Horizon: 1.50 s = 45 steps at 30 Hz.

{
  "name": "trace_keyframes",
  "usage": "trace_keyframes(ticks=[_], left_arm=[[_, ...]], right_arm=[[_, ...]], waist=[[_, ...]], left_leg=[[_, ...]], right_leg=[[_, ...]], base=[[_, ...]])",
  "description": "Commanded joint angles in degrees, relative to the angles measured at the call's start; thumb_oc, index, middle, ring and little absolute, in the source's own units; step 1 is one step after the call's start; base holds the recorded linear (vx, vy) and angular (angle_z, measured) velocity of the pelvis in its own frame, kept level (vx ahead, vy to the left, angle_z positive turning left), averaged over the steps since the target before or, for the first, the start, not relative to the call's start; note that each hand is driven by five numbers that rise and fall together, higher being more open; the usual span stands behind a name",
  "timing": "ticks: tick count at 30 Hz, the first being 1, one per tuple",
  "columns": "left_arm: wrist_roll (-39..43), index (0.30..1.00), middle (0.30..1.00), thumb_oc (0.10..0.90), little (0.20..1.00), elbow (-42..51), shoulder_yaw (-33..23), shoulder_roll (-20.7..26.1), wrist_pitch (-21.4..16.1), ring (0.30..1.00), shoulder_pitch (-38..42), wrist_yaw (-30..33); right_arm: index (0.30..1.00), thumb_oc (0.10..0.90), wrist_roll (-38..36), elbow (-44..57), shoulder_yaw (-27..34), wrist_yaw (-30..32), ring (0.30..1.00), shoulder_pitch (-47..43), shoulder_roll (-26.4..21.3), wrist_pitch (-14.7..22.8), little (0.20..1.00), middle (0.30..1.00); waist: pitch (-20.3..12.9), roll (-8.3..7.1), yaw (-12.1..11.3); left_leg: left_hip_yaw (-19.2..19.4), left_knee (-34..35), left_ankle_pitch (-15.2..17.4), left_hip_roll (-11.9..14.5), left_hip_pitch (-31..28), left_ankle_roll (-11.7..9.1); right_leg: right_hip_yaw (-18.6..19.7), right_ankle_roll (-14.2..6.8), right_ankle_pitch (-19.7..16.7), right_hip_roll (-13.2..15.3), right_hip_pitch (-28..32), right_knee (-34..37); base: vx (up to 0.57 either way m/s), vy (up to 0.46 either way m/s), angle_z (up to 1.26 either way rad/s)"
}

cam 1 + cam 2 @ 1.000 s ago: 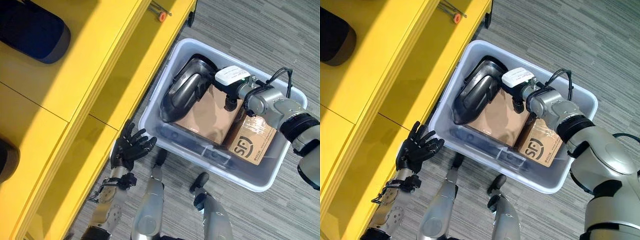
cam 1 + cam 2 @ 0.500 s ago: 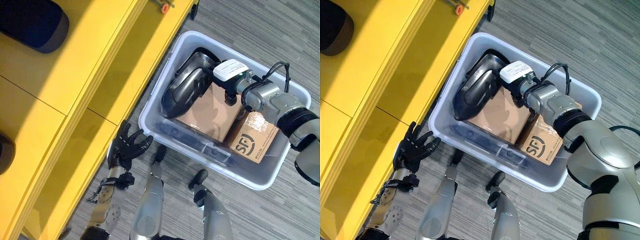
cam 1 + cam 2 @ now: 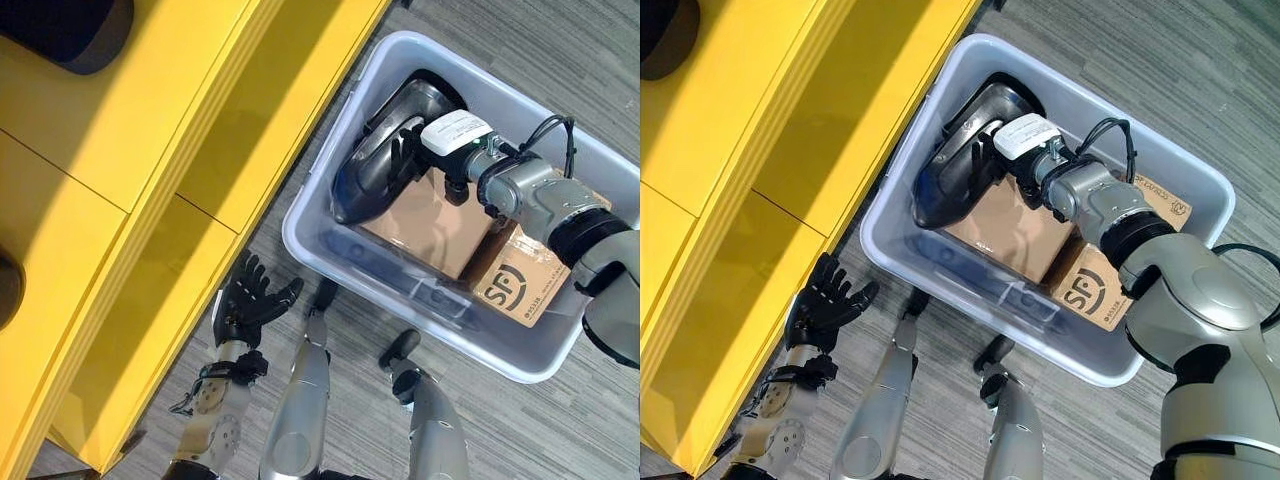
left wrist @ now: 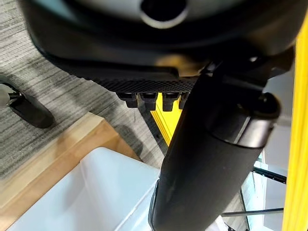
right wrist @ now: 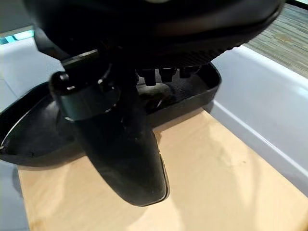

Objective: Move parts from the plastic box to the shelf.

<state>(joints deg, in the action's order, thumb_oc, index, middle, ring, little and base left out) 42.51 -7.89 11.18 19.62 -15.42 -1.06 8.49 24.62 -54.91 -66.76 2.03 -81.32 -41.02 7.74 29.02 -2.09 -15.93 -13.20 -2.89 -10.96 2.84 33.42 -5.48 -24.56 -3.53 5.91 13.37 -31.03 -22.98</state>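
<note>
A pale grey plastic box [image 3: 296,232] stands on a wooden support beside the yellow shelf [image 3: 150,140]. Inside lies a black curved plastic part [image 3: 365,175] next to a plain cardboard box [image 3: 425,215] and a printed cardboard box [image 3: 525,282]. My right hand [image 3: 403,150] is open, its fingers reaching onto the black part [image 5: 33,130] while its thumb [image 5: 120,144] hangs over the plain cardboard [image 5: 207,183]. My left hand [image 3: 250,300] is open with spread fingers, low by the shelf's front edge, holding nothing.
On the shelf's top lie a dark rounded object [image 3: 65,25] at the far left corner and another dark object [image 3: 6,285] at the left edge. Grey carpet [image 3: 560,430] surrounds the box.
My right hand has swung from above the plain cardboard box onto the black part. The camera has shifted, so the box sits higher and further right. The left hand stays open.
</note>
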Motion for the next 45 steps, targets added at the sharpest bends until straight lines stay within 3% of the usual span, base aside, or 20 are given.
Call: trace_keyframes(ticks=[1,2,4,15,19,21,22,25,26,27,28,31,36,37,42,44,45], left_arm=[[0.05,1.000,1.000,0.900,1.000,8.51,0.13,3.90,-4.70,1.000,-0.34,-0.08],[0.03,1.000,1.000,0.900,1.000,8.60,0.12,3.95,-4.72,1.000,-0.21,-0.10],[-0.11,1.000,1.000,0.900,1.000,8.69,0.00,3.79,-4.75,1.000,-0.56,0.14],[0.27,1.000,1.000,0.900,1.000,7.85,0.91,2.63,-4.73,1.000,-1.25,-0.43],[0.44,1.000,1.000,0.900,1.000,7.45,1.33,2.25,-4.72,1.000,-1.26,-0.63],[0.34,1.000,1.000,0.900,1.000,7.62,1.77,2.04,-4.64,1.000,-0.96,-0.42],[0.55,1.000,1.000,0.900,1.000,8.04,2.36,1.95,-4.66,1.000,-0.25,-0.39],[0.65,1.000,1.000,0.900,1.000,8.04,2.71,1.81,-4.44,1.000,-0.12,-0.32],[1.23,1.000,1.000,0.900,1.000,7.97,3.60,1.50,-4.13,1.000,0.38,-0.31],[1.24,1.000,1.000,0.900,1.000,7.96,3.61,1.52,-4.13,1.000,0.37,-0.32],[1.26,1.000,1.000,0.900,1.000,7.59,4.23,1.38,-3.79,1.000,0.79,0.19],[1.37,1.000,1.000,0.900,1.000,7.57,4.70,1.39,-3.54,1.000,1.22,0.50],[1.82,1.000,1.000,0.900,1.000,6.66,6.03,1.17,-2.69,1.000,2.34,1.70],[2.47,1.000,1.000,0.900,1.000,6.28,6.66,0.97,-2.39,1.000,2.94,2.18],[3.54,1.000,1.000,0.900,1.000,6.31,8.36,0.97,-2.05,1.000,4.25,4.35],[3.97,1.000,1.000,0.900,1.000,4.92,10.01,0.49,-1.49,1.000,5.57,5.76],[3.97,1.000,1.000,0.900,1.000,4.58,10.13,0.46,-1.29,1.000,5.78,6.19]], right_arm=[[1.000,0.900,-0.37,-3.21,-3.16,3.87,1.000,-11.40,-3.40,-0.75,1.000,1.000],[1.000,0.900,-0.36,-3.23,-3.10,3.91,1.000,-11.52,-3.48,-0.78,1.000,1.000],[1.000,0.900,-1.13,-5.14,-2.33,3.98,1.000,-10.44,-3.86,-1.08,1.000,1.000],[1.000,0.900,-2.86,-11.36,2.81,3.98,1.000,-2.61,-5.14,-1.99,1.000,1.000],[1.000,0.900,-6.02,-14.71,9.35,4.85,1.000,1.75,-3.94,-2.95,1.000,1.000],[1.000,0.900,-10.87,-16.48,14.50,6.14,1.000,3.56,-3.03,-3.42,1.000,1.000],[1.000,0.900,-16.77,-18.50,19.89,7.01,1.000,4.46,-2.22,-4.01,1.000,1.000],[1.000,0.900,-19.20,-19.59,22.22,7.24,1.000,5.05,-1.83,-4.06,1.000,1.000],[1.000,0.900,-25.40,-22.31,27.45,8.76,1.000,5.54,-0.73,-4.66,1.000,1.000],[1.000,0.900,-25.40,-22.30,27.47,8.77,1.000,5.57,-0.73,-4.66,1.000,1.000],[1.000,0.900,-31.05,-22.95,32.15,10.26,1.000,6.28,0.67,-4.92,1.000,1.000],[1.000,0.900,-35.47,-23.42,35.11,11.15,1.000,6.36,1.93,-5.06,1.000,1.000],[1.000,0.900,-49.03,-24.51,44.03,13.16,1.000,7.77,5.39,-4.87,1.000,1.000],[1.000,0.900,-56.71,-25.40,48.59,15.13,1.000,8.02,7.32,-4.36,1.000,1.000],[1.000,0.900,-71.72,-24.68,56.22,17.46,1.000,7.87,13.05,-2.15,1.000,1.000],[1.000,0.900,-82.89,-23.66,62.00,20.19,1.000,8.74,18.38,1.93,1.000,1.000],[1.000,0.900,-83.61,-23.34,62.64,20.32,1.000,8.74,19.25,2.06,1.000,1.000]], waist=[[0.77,-0.63,-0.94],[0.77,-0.56,-1.00],[0.77,-0.19,-0.93],[0.77,0.70,0.12],[0.77,0.96,0.62],[0.77,1.14,0.82],[0.77,1.25,0.86],[0.77,1.22,0.73],[0.77,1.36,0.56],[0.77,1.35,0.53],[0.77,1.29,0.58],[0.77,1.20,0.61],[0.77,0.99,0.18],[0.77,1.05,-0.06],[0.77,1.23,-0.44],[0.77,1.35,-0.54],[0.77,1.28,-0.57]], left_leg=[[5.13,-6.48,10.08,2.31,-1.27,0.94],[5.25,-6.57,8.63,2.18,-0.16,1.23],[5.09,-6.88,10.16,1.93,-0.10,1.01],[5.82,-7.18,10.47,1.44,0.74,1.60],[6.31,-6.57,10.49,1.25,-0.37,1.86],[6.45,-6.34,10.34,1.17,-0.79,2.01],[6.68,-6.06,8.75,0.92,0.05,2.39],[6.68,-5.91,8.74,0.80,-0.25,2.47],[6.89,-5.64,8.87,0.57,-0.99,2.62],[6.90,-5.63,8.87,0.58,-1.02,2.62],[6.98,-5.38,8.96,0.56,-1.86,2.73],[6.98,-5.15,9.04,0.54,-2.42,2.78],[7.22,-4.55,9.28,0.36,-4.22,2.90],[7.24,-4.55,9.54,0.34,-4.84,2.95],[7.16,-4.44,10.12,0.19,-6.59,2.99],[7.35,-4.21,10.41,0.16,-7.70,3.01],[7.37,-4.16,10.48,0.14,-7.92,3.03]], right_leg=[[4.33,-4.65,-2.38,0.58,6.97,5.02],[3.82,-4.17,-3.67,0.68,6.16,5.36],[4.29,-4.68,-2.36,0.81,5.80,4.40],[4.90,-4.82,-3.12,0.94,4.22,4.57],[5.19,-4.96,-3.85,1.09,5.11,5.79],[5.24,-5.10,-4.38,1.20,5.48,6.31],[4.69,-4.71,-6.09,1.22,5.29,7.58],[4.60,-4.82,-6.36,1.21,5.78,8.06],[4.31,-5.01,-6.78,1.26,7.02,9.05],[4.31,-5.01,-6.80,1.24,7.05,9.09],[4.14,-5.15,-7.07,1.29,8.27,9.93],[4.14,-5.29,-7.25,1.23,9.05,10.52],[3.75,-5.61,-7.61,0.97,11.43,12.11],[3.84,-5.66,-7.50,0.97,12.23,12.27],[3.91,-5.73,-7.17,0.97,14.37,12.92],[4.01,-5.78,-6.92,0.90,15.29,13.10],[4.07,-5.77,-6.88,0.89,15.46,13.12]], base=[[0.02,0.013,0.06],[0.02,0.022,0.16],[0.05,0.003,0.21],[0.00,0.024,0.02],[-0.01,0.045,-0.01],[-0.05,0.069,-0.05],[-0.08,0.064,-0.05],[-0.03,0.032,-0.02],[0.00,0.032,-0.01],[0.00,0.063,-0.03],[0.00,0.030,-0.01],[0.00,0.022,-0.02],[0.01,0.020,-0.03],[0.00,0.000,0.00],[0.01,0.010,0.00],[0.03,0.025,-0.03],[0.00,0.000,0.00]])
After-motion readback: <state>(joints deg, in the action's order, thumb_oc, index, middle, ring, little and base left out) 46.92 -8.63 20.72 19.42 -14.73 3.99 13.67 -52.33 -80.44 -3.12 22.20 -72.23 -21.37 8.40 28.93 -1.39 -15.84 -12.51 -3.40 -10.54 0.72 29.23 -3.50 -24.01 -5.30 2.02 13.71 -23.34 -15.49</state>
